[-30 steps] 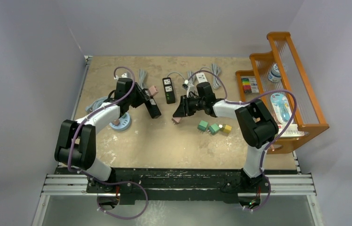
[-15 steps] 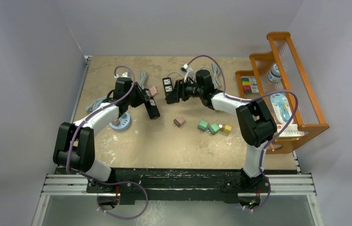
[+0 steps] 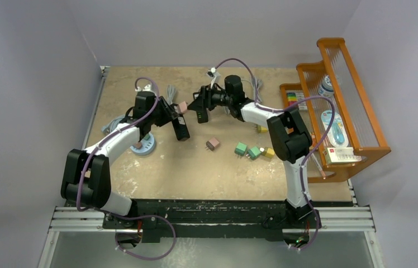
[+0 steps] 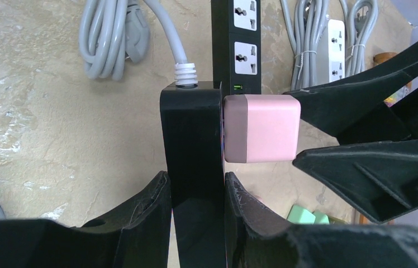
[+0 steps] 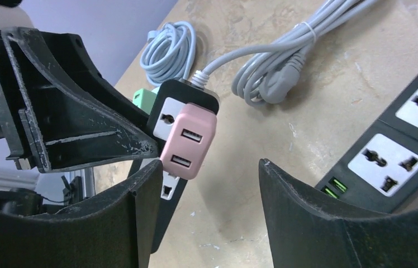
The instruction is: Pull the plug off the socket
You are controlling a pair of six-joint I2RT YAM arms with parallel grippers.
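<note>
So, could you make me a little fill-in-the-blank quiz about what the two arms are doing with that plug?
1. The left end effector is ____ on the black socket.
2. The plug pushed into that socket is coloured ____.
3. The right end effector is ____, not yet gripping the plug.
4. The socket's cable is coloured ____.

Missing words: shut; pink; open; grey.

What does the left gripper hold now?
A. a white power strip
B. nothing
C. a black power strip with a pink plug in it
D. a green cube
C: the left gripper clamps the black power strip, the pink plug seated in it.
</note>
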